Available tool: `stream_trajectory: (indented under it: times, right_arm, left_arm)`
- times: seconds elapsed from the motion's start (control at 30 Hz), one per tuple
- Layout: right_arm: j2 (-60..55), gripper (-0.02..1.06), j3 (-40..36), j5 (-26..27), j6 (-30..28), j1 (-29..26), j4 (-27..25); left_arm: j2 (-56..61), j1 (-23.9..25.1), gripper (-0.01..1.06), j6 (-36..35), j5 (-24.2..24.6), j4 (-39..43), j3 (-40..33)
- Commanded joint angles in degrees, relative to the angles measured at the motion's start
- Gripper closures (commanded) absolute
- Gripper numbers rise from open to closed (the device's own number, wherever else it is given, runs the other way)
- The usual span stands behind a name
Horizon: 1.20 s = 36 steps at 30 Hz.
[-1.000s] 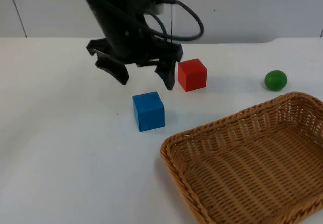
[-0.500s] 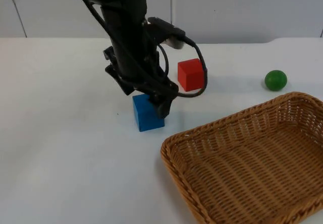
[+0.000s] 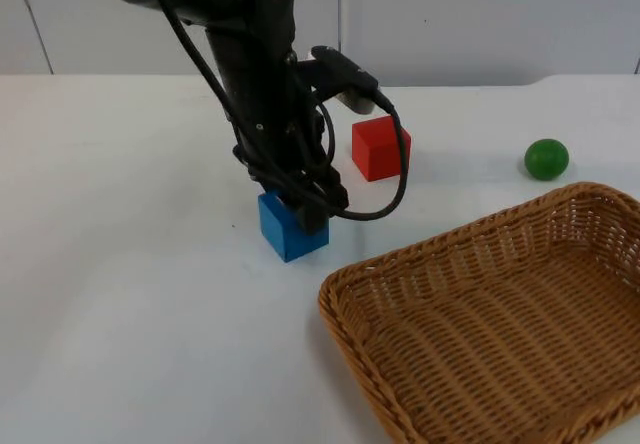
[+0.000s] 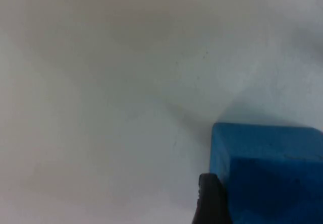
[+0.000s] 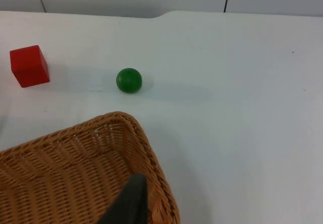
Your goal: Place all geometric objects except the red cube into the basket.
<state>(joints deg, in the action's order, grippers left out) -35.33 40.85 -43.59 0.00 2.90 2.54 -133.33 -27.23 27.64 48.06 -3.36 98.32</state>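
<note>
The blue cube [image 3: 290, 236] sits on the white table just left of the basket [image 3: 420, 249]. My left gripper [image 3: 300, 209] has come down over it and is shut on the blue cube [image 4: 272, 173]; one black fingertip [image 4: 212, 201] presses against the cube's side. A red cube [image 3: 380, 148] stands behind and to the right of the arm. Farther right, beyond the basket's far rim, lies a green ball [image 3: 546, 158]. My right gripper [image 5: 132, 204] waits above the basket's rim [image 5: 141, 133], with the green ball [image 5: 128, 79] and red cube [image 5: 29, 65] ahead of it.
The wicker basket takes up the front right of the table and holds nothing. The grey partition wall [image 3: 480, 14] closes off the table at the back. Bare white table top lies to the left of the blue cube.
My left gripper turned and dropped from above the table onto the blue cube. The cube has shifted and twisted slightly to the left.
</note>
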Motion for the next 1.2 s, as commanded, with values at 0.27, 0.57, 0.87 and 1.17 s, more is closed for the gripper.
stream_trajectory:
  times: [0.27, 0.57, 0.87, 1.17]
  right_arm:
    - [-0.1, -0.01, 0.5, 1.1, -0.9, -0.5, 1.0]
    - [-0.1, -0.01, 0.5, 1.2, -0.9, -0.5, 1.3]
    - [-0.1, -0.01, -1.3, 2.0, -0.6, -0.5, 1.4]
    - [-0.1, -0.01, -1.3, 2.0, -0.5, -0.5, 1.3]
  left_arm:
    - [6.6, -0.2, 1.05, -1.2, 5.3, -0.2, 0.9]
    - [20.6, -0.7, 1.05, -10.0, 9.7, -6.2, 0.9]
    - [24.1, -12.6, 1.05, -9.7, 13.1, -5.7, -1.6]
    - [23.0, -22.0, 1.05, -9.7, 1.8, -1.9, -12.3]
